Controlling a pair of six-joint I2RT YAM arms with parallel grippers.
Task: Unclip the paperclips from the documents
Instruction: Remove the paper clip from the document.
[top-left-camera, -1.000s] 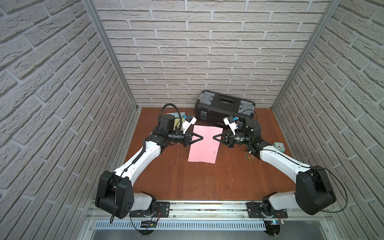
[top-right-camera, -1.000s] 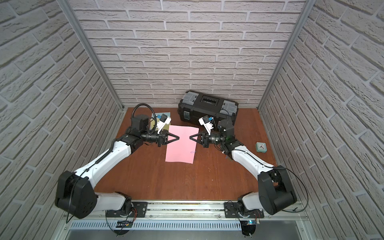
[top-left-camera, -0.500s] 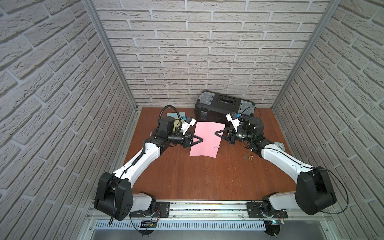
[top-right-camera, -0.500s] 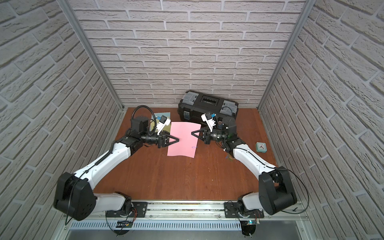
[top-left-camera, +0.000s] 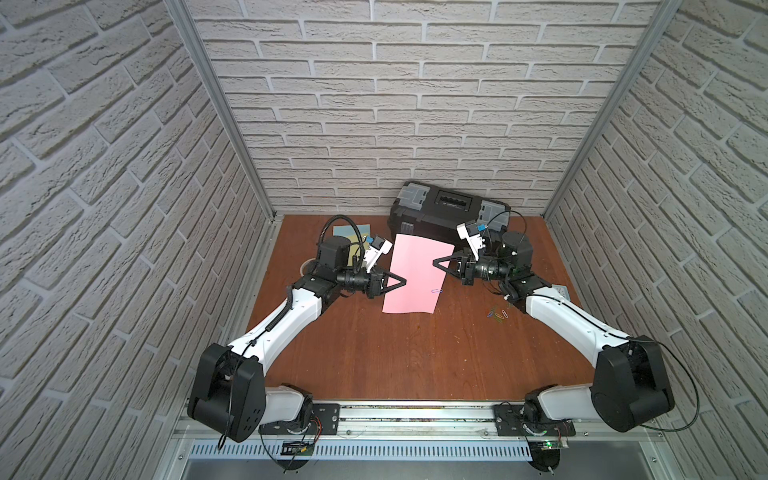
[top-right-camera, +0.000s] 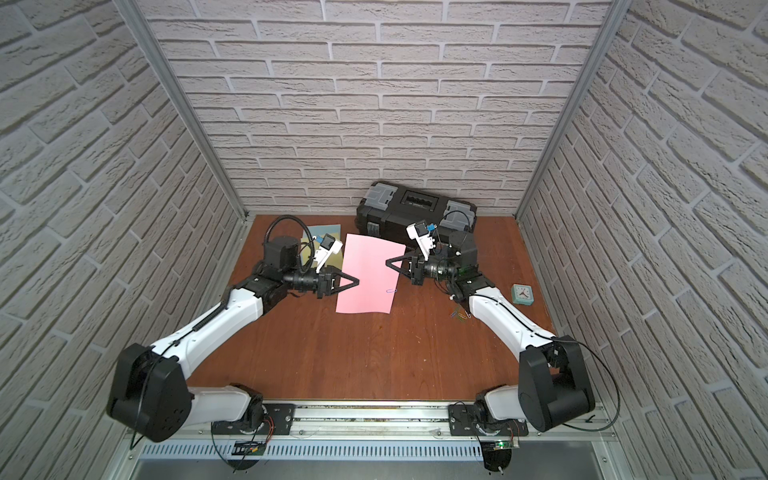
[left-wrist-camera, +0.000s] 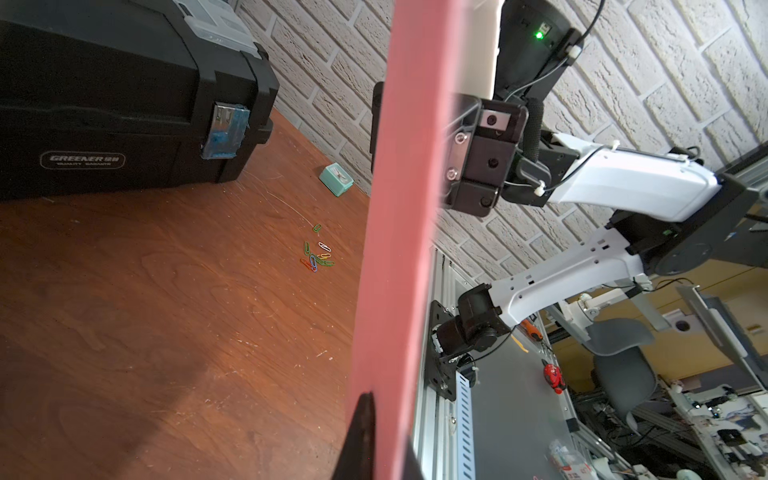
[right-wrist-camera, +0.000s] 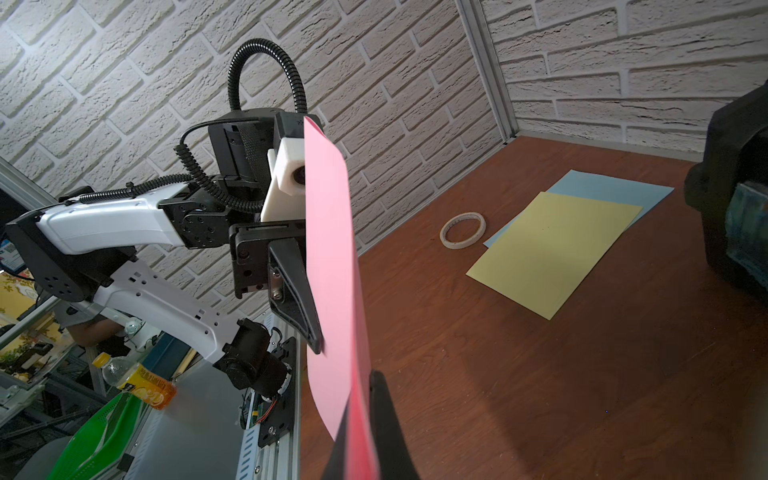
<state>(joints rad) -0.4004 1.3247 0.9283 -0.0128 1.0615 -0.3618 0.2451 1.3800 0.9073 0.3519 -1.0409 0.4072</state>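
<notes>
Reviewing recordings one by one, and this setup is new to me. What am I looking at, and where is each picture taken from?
Two robot arms work on a wooden table. Two pictures look down from overhead; the other two come from cameras on the arms' wrists. The left gripper and right gripper each pinch an edge of a pink sheet, held up off the table, with one paperclip on it. On the table lie loose paperclips, a yellow sheet, a blue sheet, a tape roll, a clock and a black toolbox.
</notes>
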